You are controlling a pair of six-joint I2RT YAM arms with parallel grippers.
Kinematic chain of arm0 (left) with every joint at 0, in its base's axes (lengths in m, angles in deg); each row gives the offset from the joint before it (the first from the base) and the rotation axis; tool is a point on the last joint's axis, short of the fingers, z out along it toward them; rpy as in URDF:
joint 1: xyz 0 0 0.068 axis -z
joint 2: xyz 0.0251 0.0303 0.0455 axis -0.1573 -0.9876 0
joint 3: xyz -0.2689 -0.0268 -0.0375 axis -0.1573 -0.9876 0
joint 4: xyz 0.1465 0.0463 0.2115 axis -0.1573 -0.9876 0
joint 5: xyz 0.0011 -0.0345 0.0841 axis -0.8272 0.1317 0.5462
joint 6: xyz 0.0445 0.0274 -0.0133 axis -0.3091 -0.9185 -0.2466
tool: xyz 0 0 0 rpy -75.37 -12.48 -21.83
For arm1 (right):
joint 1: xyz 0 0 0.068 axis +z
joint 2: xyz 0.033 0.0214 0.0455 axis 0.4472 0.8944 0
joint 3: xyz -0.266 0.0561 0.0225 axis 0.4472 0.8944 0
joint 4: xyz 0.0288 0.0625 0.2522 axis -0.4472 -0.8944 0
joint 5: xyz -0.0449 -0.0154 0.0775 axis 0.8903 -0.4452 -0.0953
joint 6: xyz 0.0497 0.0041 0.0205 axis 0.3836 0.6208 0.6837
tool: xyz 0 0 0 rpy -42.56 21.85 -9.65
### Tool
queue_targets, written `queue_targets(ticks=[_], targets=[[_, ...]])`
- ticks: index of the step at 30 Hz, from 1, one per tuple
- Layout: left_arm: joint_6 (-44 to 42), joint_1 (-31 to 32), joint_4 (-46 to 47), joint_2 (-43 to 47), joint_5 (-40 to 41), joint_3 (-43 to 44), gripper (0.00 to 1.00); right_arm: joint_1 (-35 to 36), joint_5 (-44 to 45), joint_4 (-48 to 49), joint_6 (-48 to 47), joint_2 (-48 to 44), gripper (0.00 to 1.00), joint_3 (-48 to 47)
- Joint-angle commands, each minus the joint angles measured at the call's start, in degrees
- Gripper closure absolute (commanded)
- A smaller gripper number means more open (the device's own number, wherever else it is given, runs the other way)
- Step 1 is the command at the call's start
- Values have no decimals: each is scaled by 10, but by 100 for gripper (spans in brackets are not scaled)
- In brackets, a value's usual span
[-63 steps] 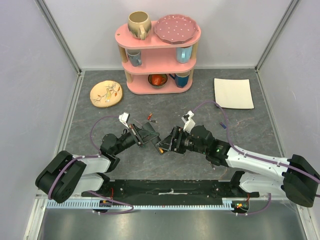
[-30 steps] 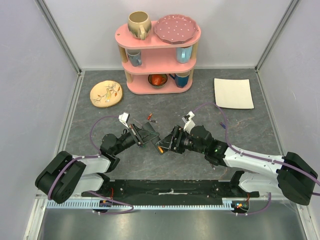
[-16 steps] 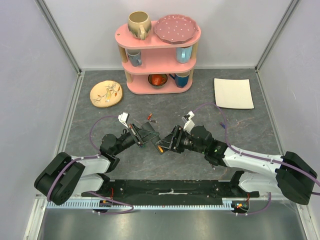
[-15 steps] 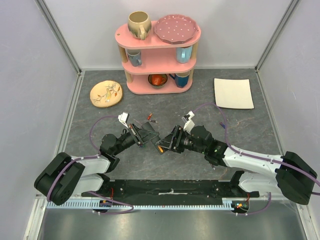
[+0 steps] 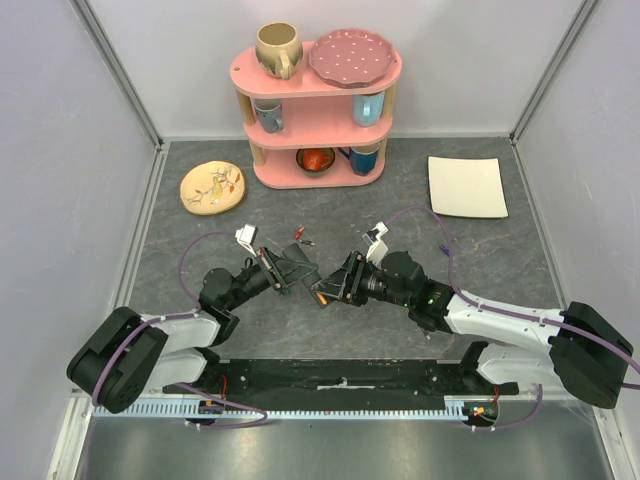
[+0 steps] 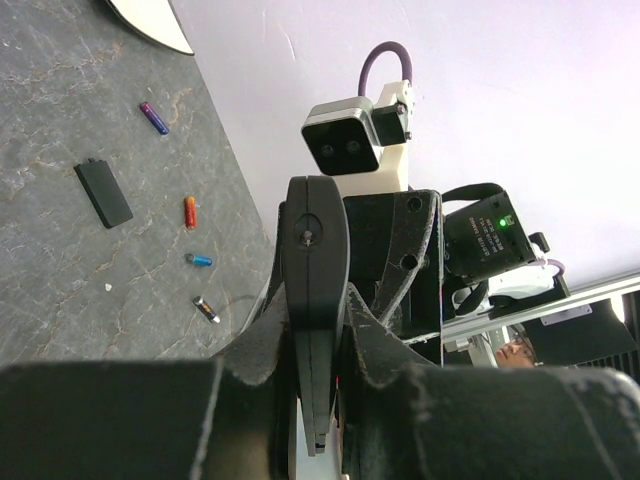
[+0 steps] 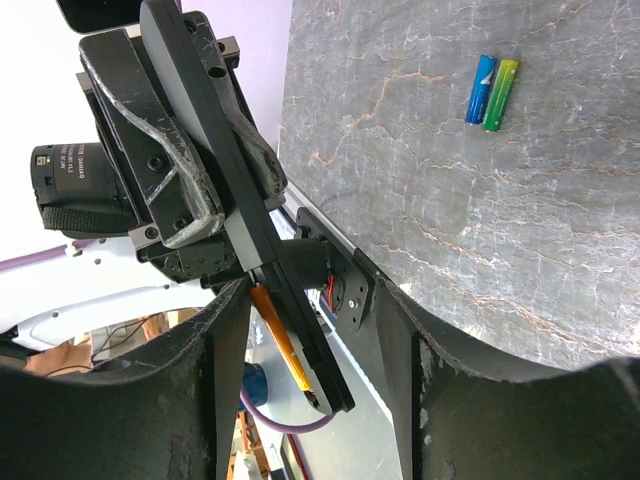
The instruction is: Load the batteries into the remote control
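Observation:
My left gripper (image 5: pixel 287 268) (image 6: pixel 318 335) is shut on the remote control (image 6: pixel 315 260), a slim black bar held edge-on above the table. In the right wrist view the remote (image 7: pixel 215 170) runs diagonally, and an orange battery (image 7: pixel 281 340) lies along its lower end. My right gripper (image 5: pixel 335 283) (image 7: pixel 312 292) is open, with its fingers on either side of that end. The orange battery also shows in the top view (image 5: pixel 317 296). Loose batteries lie on the table: blue (image 7: pixel 480 88), green (image 7: pixel 500 95), purple (image 6: pixel 153 117), orange (image 6: pixel 190 211) and another blue one (image 6: pixel 200 260).
A small black battery cover (image 6: pixel 103 192) lies flat on the table. A pink three-tier shelf (image 5: pixel 318 110) with cups and plates stands at the back. A floral plate (image 5: pixel 212 186) lies back left and a white square plate (image 5: pixel 466 186) back right.
My right gripper has edged slightly left toward the left gripper since the oldest frame. In the last second almost nothing has moved.

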Motion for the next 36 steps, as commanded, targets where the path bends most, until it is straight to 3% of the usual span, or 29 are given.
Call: queue_targets(ticks=[1,13,20,27,36], targets=[[2,0,140,20,19,26,98,-1,-5,-15,-4,7,42,11],[-1,0,130,28,24,27,98,0,-12,-11,0,13,53,17],[-1,0,126,30,25,24,98,-1,-12,-14,-2,9,55,16],[-9,0,98,30,15,22,98,-2,0,-47,-13,-6,38,-5],[-13,0,73,17,7,16,98,-12,-28,-91,-67,-20,29,-55]])
